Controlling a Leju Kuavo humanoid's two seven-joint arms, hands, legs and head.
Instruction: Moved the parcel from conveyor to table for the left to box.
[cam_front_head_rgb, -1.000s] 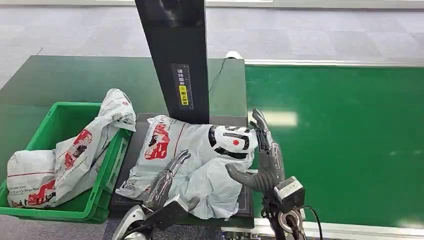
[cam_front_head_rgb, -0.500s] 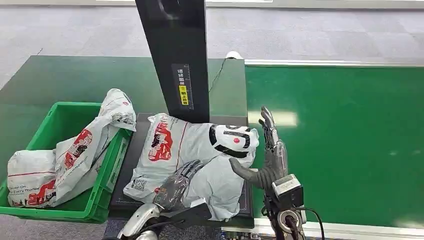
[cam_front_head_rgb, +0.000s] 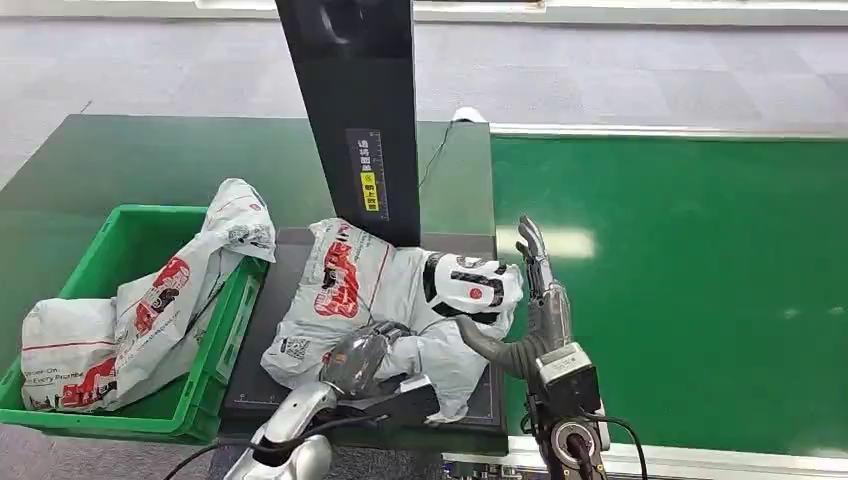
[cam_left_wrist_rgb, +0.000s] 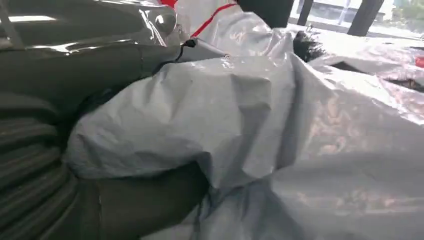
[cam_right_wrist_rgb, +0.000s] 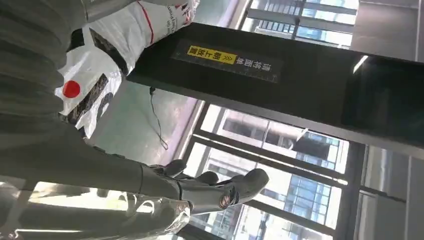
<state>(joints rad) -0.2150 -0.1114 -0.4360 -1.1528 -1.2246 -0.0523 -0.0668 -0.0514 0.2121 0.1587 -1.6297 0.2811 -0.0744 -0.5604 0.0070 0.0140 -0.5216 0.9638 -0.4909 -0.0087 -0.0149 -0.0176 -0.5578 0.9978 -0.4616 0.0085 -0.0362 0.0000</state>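
- Grey plastic parcel (cam_front_head_rgb: 400, 300) lies on the dark plate (cam_front_head_rgb: 262, 360) just in front of the black post (cam_front_head_rgb: 355, 110).
- Left hand (cam_front_head_rgb: 362, 355) rests curled on the parcel's near edge, gripping its film.
- Right hand (cam_front_head_rgb: 535, 300) stands beside the parcel, fingers straight and apart, holding nothing.
- Left wrist view: crumpled film bunched against the thumb (cam_left_wrist_rgb: 125, 50).

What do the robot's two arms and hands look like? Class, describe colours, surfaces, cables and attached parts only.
The left hand has dark grey, glossy fingers on a rounded silver arm, with a thin black cable along it. The right hand is dark grey with a thick grey thumb; behind it sits a boxy grey camera module, a round connector and black cables.
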